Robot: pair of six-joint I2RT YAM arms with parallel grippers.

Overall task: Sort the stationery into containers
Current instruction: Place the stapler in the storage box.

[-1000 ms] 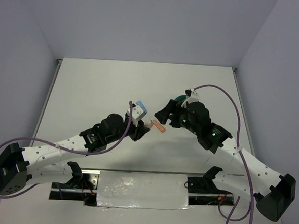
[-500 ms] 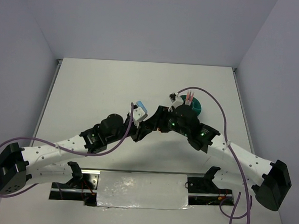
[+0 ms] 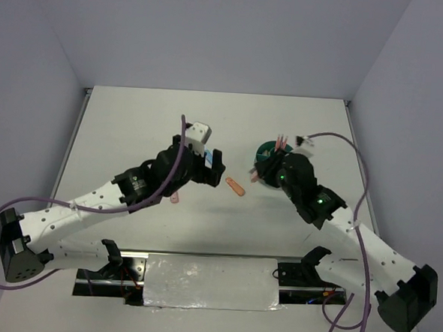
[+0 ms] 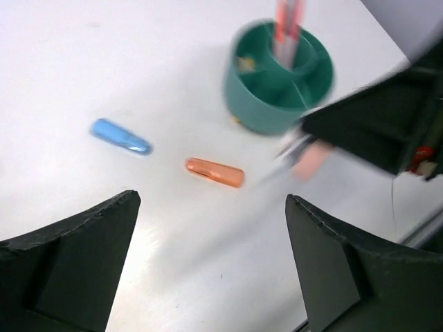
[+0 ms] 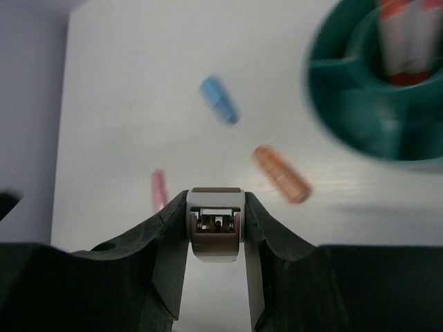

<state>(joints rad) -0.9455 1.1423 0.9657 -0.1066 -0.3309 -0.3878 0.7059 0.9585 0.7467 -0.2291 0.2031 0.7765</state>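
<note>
Top external: arms have parted since 0.5 s ago; left end effector (image 4: 211,207) released, empty; right end effector (image 5: 216,211) clenched on tiny tan-grey block (image 5: 216,243) near round teal plastic organiser cup (image 4: 256,104), drop prob. next. The orange oblong piece (image 4: 214,172) & blue oblong piece (image 4: 119,136) lie on desk (image 3: 134,115).

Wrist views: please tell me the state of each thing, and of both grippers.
Cup: upright, on the table.
Pens: standing in the cup's middle compartment.
Blue piece: lying on the table.
Orange piece: lying on the table.
Pink piece: lying on the table.
Left gripper: open, empty.
Right gripper: shut on a block.
</note>
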